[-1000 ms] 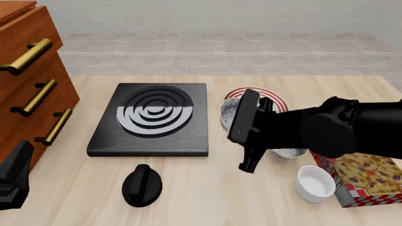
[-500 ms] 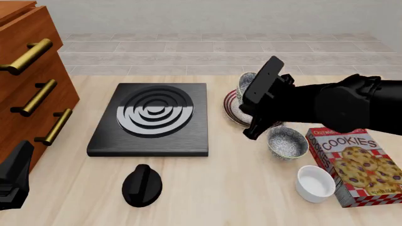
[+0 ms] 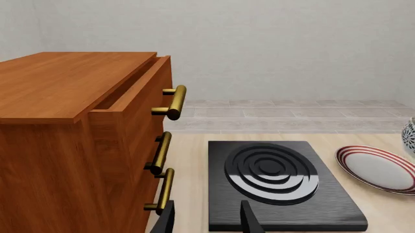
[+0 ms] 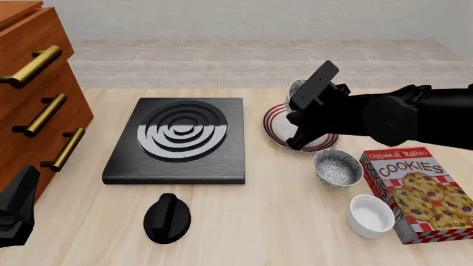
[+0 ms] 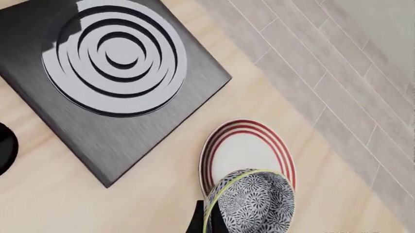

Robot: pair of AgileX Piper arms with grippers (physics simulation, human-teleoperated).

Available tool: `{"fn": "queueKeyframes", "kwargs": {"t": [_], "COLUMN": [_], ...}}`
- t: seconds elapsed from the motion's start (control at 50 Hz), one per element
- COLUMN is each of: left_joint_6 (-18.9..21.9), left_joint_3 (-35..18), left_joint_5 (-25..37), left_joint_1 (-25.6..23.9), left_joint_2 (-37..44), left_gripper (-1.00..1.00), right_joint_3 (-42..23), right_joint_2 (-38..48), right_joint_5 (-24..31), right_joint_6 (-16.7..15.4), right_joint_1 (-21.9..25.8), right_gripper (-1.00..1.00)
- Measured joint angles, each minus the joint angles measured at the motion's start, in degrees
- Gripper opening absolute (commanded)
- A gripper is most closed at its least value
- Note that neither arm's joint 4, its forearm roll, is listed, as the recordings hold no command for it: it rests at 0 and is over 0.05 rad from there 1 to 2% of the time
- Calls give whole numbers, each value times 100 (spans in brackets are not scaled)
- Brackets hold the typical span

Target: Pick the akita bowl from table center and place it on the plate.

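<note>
Fingers of the right gripper (image 5: pixel 206 224) clamp the akita bowl (image 5: pixel 250 205) (rim pinched) — held above the plate (image 5: pixel 243 148).

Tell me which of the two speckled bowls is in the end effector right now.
The akita bowl held over the plate, clamped at its rim by the right end effector. The other speckled bowl sits free on the table beside the cookie box.

The plate (image 5: pixel 250 151) is white with dark red concentric rings at its rim. The akita bowl (image 5: pixel 256 206) shows a dark-and-white speckled outside. At the lower right of the front view, a second bowl (image 4: pixel 338 168) is grey-white speckled inside, the small bowl (image 4: pixel 371 216) plain white, the cookie box (image 4: pixel 414 194) red-and-white checked. The stove slab (image 4: pixel 179 138) is black with white rings; the drawers (image 3: pixel 77 145) are reddish-brown wood with brass handles.
</note>
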Motion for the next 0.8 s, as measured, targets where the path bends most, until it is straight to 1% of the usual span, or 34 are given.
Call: {"fn": "queueKeyframes", "kwargs": {"t": [0.44, 0.8], "left_joint_6": [0, 0], "left_joint_3": [0, 0], "left_joint_5": [0, 0], "left_joint_1": [0, 0], "left_joint_2": [0, 0], "left_gripper": [100, 100], "right_joint_3": [-311, -568], "right_joint_2": [584, 956], "right_joint_5": [-210, -201], "right_joint_6": [240, 192], "right_joint_1": [-222, -400], "right_gripper": [-100, -100]}}
